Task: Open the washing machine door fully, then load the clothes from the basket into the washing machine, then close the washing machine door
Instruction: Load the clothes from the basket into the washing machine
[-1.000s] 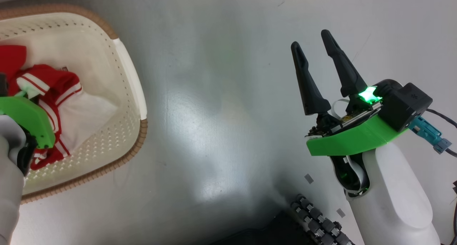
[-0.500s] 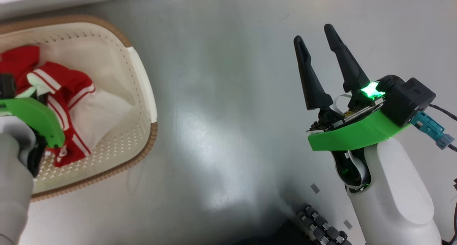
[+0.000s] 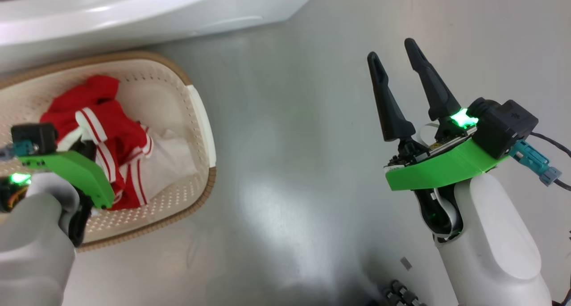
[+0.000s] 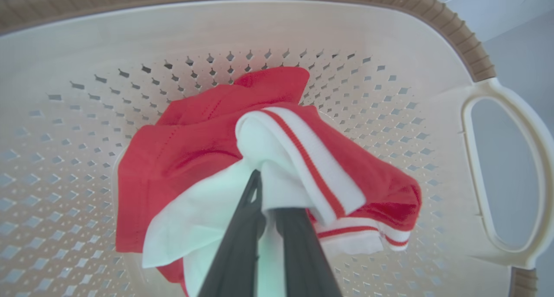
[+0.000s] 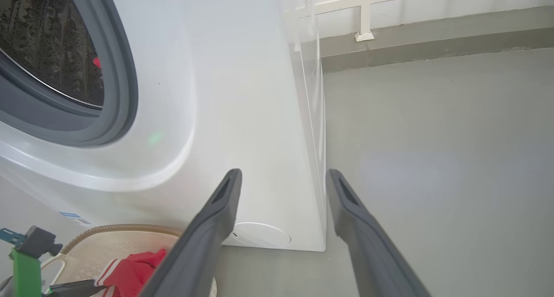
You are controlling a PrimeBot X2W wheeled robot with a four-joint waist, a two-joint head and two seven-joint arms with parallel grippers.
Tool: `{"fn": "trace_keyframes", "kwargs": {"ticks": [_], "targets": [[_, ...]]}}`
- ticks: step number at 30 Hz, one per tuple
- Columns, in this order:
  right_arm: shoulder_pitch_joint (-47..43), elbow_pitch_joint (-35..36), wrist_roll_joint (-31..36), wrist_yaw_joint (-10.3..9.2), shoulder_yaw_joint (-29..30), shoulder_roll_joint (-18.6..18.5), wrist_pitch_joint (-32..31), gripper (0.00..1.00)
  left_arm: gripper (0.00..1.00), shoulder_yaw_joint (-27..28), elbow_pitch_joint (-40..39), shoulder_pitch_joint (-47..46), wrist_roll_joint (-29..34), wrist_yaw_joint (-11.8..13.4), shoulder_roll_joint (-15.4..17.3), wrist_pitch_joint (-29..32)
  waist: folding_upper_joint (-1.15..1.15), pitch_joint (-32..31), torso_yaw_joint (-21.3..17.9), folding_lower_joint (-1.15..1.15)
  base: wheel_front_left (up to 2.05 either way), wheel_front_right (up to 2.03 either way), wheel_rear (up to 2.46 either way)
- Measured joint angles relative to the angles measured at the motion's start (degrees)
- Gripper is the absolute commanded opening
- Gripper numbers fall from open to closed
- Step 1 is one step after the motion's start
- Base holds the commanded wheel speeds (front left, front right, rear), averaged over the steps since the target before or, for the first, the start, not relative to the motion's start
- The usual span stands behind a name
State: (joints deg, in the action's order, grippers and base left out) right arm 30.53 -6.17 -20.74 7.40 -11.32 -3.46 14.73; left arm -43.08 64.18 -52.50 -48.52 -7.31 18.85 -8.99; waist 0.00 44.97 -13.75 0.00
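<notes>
Red and white cloth is pinched between my left fingers (image 4: 259,204), which are drawn narrow on a white fold of the clothes (image 4: 203,158). The bundle bunches up toward the grip, but I cannot tell whether it has cleared the bottom. Every garment I can make out lies inside the basket (image 4: 389,46), which sits on the grey floor (image 3: 290,163) just in front of the washing machine (image 5: 242,93). My right fingers (image 3: 384,96) stand wide apart with nothing between them, over bare floor well to the side of the basket. From the right wrist the machine's round mouth is uncovered, with the grey seal (image 5: 125,72) and steel drum (image 5: 52,41) exposed. So I take the opening of the door as done, though I cannot say how far it swings. A small red speck inside the drum is too small to read. I judge the loading to be barely begun: lifting this bundle, carrying it to the drum, letting go, and shutting the door are all left.
</notes>
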Motion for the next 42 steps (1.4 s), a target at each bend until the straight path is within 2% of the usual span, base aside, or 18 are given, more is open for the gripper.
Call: {"fn": "trace_keyframes", "kwargs": {"ticks": [18,26,31,42], "targets": [[-4.83,-2.31,-1.11,0.0,0.41,-2.52,0.0,1.0,0.0,-2.7,-8.4,8.61,-3.09,0.0,0.36,-5.3,0.0,-12.15,3.13,0.0,0.0,0.0,0.0],[-6.44,-3.22,-1.32,0.0,0.4,-3.68,0.0,1.0,0.0,2.79,-16.42,12.96,0.18,0.16,1.19,-5.31,0.0,-16.46,4.34,0.0,0.0,0.0,0.0],[-8.29,-3.97,-2.13,0.0,0.19,-4.6,0.0,1.0,0.0,7.43,-24.05,19.41,3.58,2.07,1.29,-5.31,0.0,-20.22,5.3,0.0,0.0,0.0,0.0],[-11.26,-5.02,-3.36,0.0,-0.47,-6.16,0.0,1.0,0.0,13.83,-38.24,29.98,7.26,5.13,1.1,-5.31,0.0,-26.96,6.97,0.0,0.0,0.0,0.0]]}}
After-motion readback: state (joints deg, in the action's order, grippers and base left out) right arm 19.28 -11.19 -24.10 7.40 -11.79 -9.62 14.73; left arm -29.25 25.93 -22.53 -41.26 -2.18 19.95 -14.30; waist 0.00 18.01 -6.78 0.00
